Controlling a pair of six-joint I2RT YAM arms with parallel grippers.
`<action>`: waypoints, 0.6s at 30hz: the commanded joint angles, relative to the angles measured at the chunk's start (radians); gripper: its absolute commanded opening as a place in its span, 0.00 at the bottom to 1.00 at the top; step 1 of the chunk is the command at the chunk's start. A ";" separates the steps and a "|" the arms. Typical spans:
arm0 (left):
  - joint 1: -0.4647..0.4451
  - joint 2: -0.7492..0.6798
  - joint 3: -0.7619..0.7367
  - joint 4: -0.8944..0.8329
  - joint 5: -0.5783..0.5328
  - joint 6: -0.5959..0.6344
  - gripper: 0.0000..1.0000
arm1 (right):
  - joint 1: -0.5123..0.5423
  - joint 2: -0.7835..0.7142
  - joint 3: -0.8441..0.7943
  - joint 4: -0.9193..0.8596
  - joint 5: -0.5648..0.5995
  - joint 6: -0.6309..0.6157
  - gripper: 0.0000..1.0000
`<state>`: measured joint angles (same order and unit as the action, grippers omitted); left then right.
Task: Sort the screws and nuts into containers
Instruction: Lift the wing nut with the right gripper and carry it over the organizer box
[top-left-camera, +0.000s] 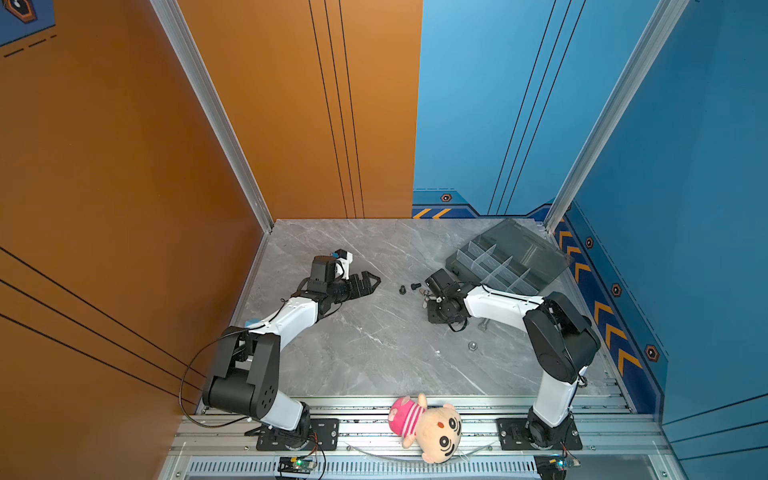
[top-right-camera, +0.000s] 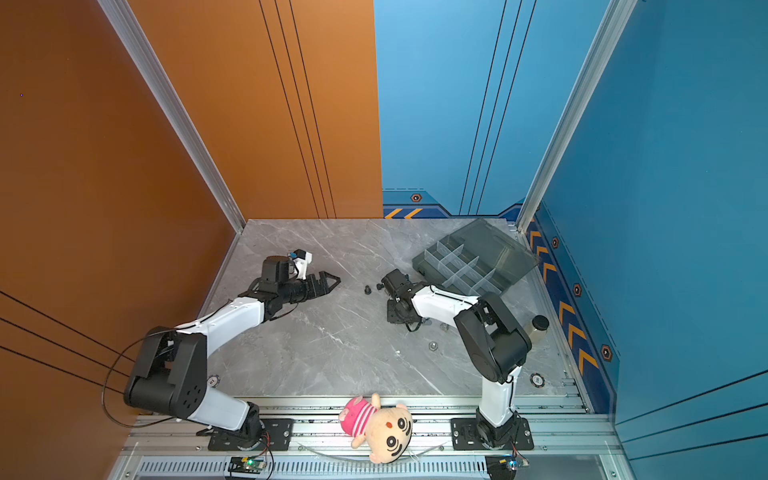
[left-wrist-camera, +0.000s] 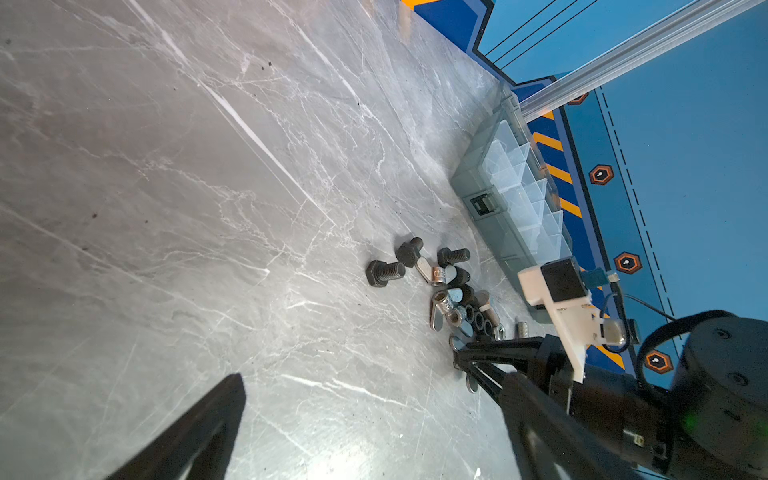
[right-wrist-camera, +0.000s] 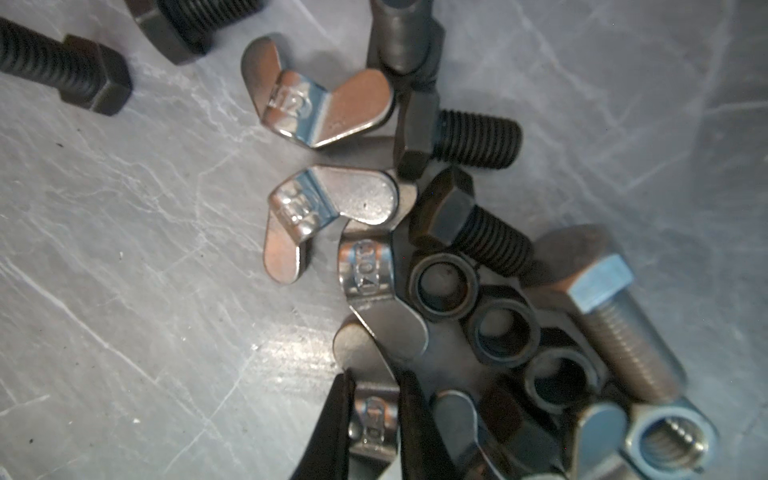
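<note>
Wing nut (right-wrist-camera: 372, 428) pinched narrowly in my right gripper (right-wrist-camera: 376, 388); loose nuts (right-wrist-camera: 444, 286) and screws (right-wrist-camera: 469, 232) just beside its tips.

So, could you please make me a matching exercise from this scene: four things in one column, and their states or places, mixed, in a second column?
Things:
1. plush doll
2. organizer box
3. left pincer
4. right pincer

States or places:
A. closed on a silver wing nut
B. lid open
C. open, holding nothing
D. lying on the front rail

Pairs: 1-D, 2-B, 3-C, 4-A
</note>
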<state>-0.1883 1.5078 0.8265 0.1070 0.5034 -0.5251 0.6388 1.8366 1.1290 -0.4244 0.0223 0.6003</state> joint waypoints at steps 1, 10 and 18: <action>-0.001 0.008 0.020 -0.016 0.028 -0.007 0.98 | -0.004 -0.034 -0.027 -0.041 -0.010 -0.017 0.00; 0.000 0.000 0.019 -0.007 0.027 -0.029 0.98 | -0.003 -0.117 0.027 -0.080 -0.056 -0.073 0.00; 0.000 -0.032 0.025 -0.022 0.027 -0.029 0.98 | -0.025 -0.224 0.050 -0.079 -0.080 -0.109 0.00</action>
<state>-0.1883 1.5047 0.8265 0.1062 0.5068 -0.5507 0.6308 1.6646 1.1439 -0.4728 -0.0372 0.5224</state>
